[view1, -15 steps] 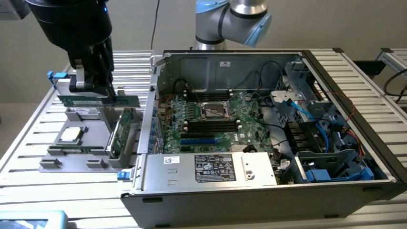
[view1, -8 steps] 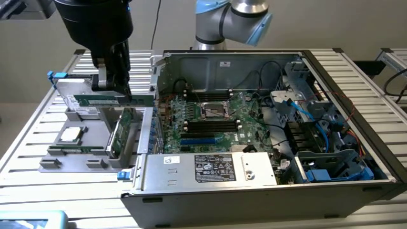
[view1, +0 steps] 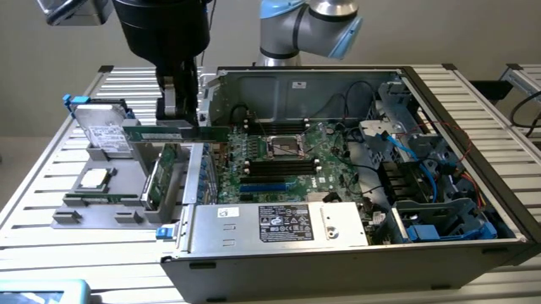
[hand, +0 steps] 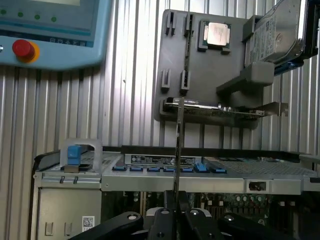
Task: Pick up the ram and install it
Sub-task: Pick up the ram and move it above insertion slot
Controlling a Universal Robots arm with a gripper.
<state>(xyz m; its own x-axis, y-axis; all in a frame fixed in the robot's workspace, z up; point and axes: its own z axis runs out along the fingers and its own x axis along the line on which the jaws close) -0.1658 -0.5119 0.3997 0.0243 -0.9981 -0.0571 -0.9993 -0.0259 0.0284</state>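
The ram (view1: 144, 133) is a thin green stick hanging level in the air, with my gripper (view1: 177, 122) shut on its middle from above. It hovers over the gap between the grey parts holder (view1: 93, 215) and the left wall of the open computer case (view1: 338, 247). In the wrist view the ram (hand: 178, 150) shows edge-on as a thin line rising from between the fingertips of my gripper (hand: 176, 216). The motherboard's black memory slots (view1: 279, 166) lie inside the case, to the exterior view's right of the ram and lower.
The grey holder carries a hard drive (view1: 103, 130), a processor chip (view1: 95, 178) and a broader green card (view1: 161, 180) standing upright. A power supply box (view1: 279, 223), cables and drive bays (view1: 439, 221) crowd the case. A teach pendant with a red button (hand: 22, 48) lies on the slatted table.
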